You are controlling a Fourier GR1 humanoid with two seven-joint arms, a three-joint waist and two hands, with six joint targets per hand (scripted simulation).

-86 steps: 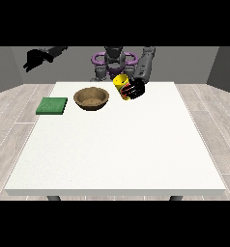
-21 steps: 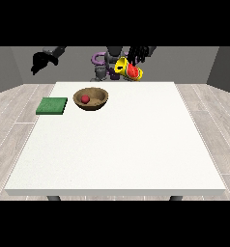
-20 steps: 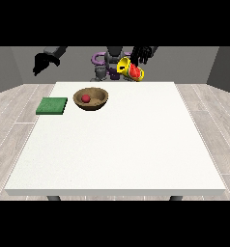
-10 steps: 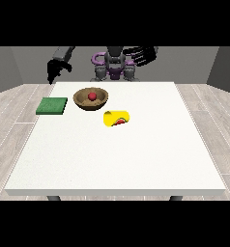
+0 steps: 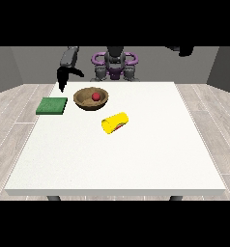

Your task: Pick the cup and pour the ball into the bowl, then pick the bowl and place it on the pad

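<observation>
A yellow cup [image 5: 115, 122] lies on its side on the white table [image 5: 136, 154], a little right of and nearer than the bowl. The brown wooden bowl [image 5: 92, 98] holds a red ball [image 5: 95, 96]. A green pad [image 5: 52, 105] lies flat to the bowl's left. The hand at the view's left [image 5: 63, 77] hangs above the table's far left corner, between pad and bowl, with its fingers pointing down and holding nothing. The hand at the view's right [image 5: 182, 50] is raised high at the picture's top edge, far from everything, and only partly visible.
The robot's torso [image 5: 115, 65] stands behind the table's far edge. The table's near half and right side carry nothing else. Grey floor planks surround the table.
The cup left the hand at the view's right and now lies on the table. That hand rose and swung outward. The other hand came down toward the bowl and pad.
</observation>
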